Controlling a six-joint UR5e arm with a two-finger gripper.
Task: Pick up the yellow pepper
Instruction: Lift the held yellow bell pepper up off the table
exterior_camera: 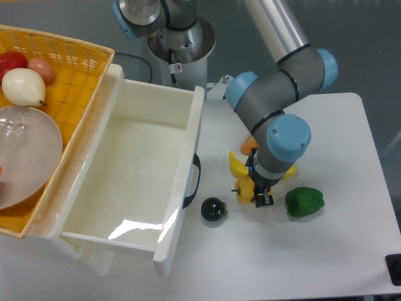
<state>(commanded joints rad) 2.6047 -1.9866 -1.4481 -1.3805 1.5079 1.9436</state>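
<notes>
The yellow pepper is a small glossy yellow-orange fruit with a dark stem pointing left, held just above the centre of the white table just right of the drawer. My gripper is lifting it off the table, under the blue wrist joint. Its jaws are closed around the pepper's right side, and one dark finger shows beside it. The wrist hides the upper part of the pepper.
A yellow banana lies just behind the pepper, with something orange beyond it. A green pepper sits to the right and a black round object to the left. An open white drawer and a wicker basket fill the left.
</notes>
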